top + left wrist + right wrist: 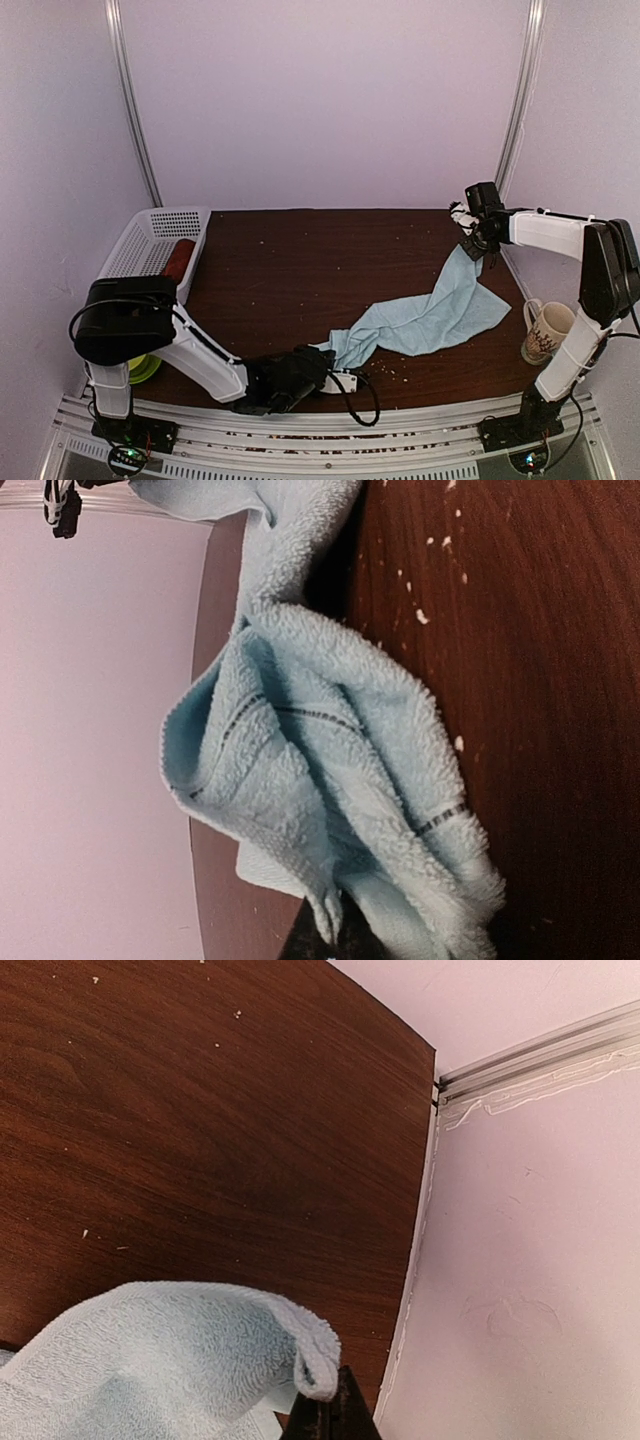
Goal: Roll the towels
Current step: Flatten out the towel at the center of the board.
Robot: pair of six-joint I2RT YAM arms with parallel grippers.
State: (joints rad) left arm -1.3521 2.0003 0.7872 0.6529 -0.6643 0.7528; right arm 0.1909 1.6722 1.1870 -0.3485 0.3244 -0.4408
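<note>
1. Top external view is showing the blue towel (430,315) lying stretched in a slanting band across the right half of the surface (300,270), running from near centre to the far right.
2. The left claw (330,365) is lying low at the near edge, closed tight on the towel's near-left end, which is bunching up there.
3. The left wrist view is showing that end crumpled into thick folds with a dark stitched stripe, its tip disappearing at the bottom of the frame, where the claw's own fingers are barely showing.
4. The right claw (480,243) is hanging above the far right corner of the surface, pinched fully closed on the towel's far corner and holding it lifted, so the cloth is sloping down from it to the surface.
5. The right wrist view is showing that corner curling over just beside the dark fingertips.
6. The red towel (180,258) is sitting in a roll inside the white basket (165,222) at the far left, well apart from the blue one.
7. A mug (545,330) is standing at the right edge, just beside the right arm.
8. Pale crumbs are lying scattered over the surface.
</note>
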